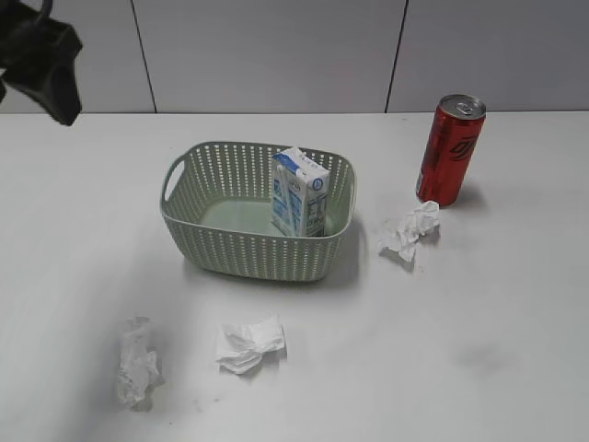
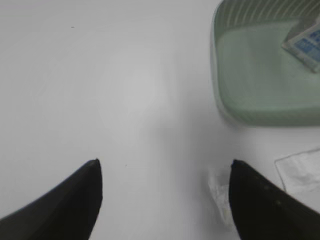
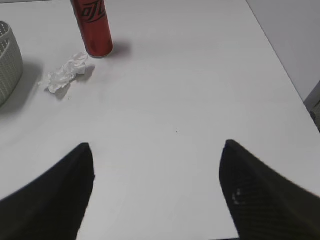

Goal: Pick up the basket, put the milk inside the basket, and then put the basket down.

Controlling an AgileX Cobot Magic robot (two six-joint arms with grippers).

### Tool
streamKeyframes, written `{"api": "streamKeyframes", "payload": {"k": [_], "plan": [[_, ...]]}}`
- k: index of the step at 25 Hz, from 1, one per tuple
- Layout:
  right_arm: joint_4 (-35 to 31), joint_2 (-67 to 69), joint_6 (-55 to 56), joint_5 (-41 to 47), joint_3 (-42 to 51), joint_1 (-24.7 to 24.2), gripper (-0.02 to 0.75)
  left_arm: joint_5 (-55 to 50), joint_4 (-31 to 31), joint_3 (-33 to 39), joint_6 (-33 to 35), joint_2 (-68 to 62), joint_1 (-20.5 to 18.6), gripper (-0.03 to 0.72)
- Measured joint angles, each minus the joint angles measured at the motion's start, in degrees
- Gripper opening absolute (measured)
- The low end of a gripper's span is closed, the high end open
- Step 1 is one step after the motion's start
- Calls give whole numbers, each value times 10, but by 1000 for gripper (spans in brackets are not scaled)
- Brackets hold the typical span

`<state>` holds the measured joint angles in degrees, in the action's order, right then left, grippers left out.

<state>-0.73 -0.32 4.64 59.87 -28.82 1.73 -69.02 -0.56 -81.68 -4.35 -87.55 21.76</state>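
Observation:
The pale sage-green basket point(image 1: 221, 249) stands on the white table near the middle. The white-and-blue milk carton point(image 1: 300, 193) stands upright inside it at the right end. The basket point(image 2: 250, 105) and the milk's lower part also show at the upper right of the left wrist view. My left gripper point(image 2: 165, 165) is open and empty, high above bare table left of the basket. Part of the left arm point(image 1: 41, 60) shows at the exterior view's top left. My right gripper point(image 3: 157, 146) is open and empty over bare table right of the basket's edge point(image 3: 9, 65).
A tall red drink can point(image 1: 450, 149) stands at the back right, also in the right wrist view point(image 3: 92, 25). Crumpled tissues lie beside the can point(image 1: 411, 230), in front of the basket point(image 1: 248, 343) and at the front left point(image 1: 137, 362). The table's right edge point(image 3: 280, 55) is near.

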Motion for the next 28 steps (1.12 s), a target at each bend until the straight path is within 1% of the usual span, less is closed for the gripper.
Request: {"api": "streamKeyframes", "payload": {"k": [3,10,16,22,25,28], "plan": [[0,0,0,0,0,0,589,-2,2,74,2,67,0,582],[0,0,-1,0,0,0,589,2,0,281,5,257,0,582],[0,0,-1,0,0,0,589,1,0,415,43,422,0,582],[0,0,-1,0,0,0,589,31,0,501,92,583,0,582],[0,0,-1,0,0,0,589,49,-3,529,119,639,0,582],[0,0,-1,0,0,0,589,57,-9,541,128,669,0,582]]}}
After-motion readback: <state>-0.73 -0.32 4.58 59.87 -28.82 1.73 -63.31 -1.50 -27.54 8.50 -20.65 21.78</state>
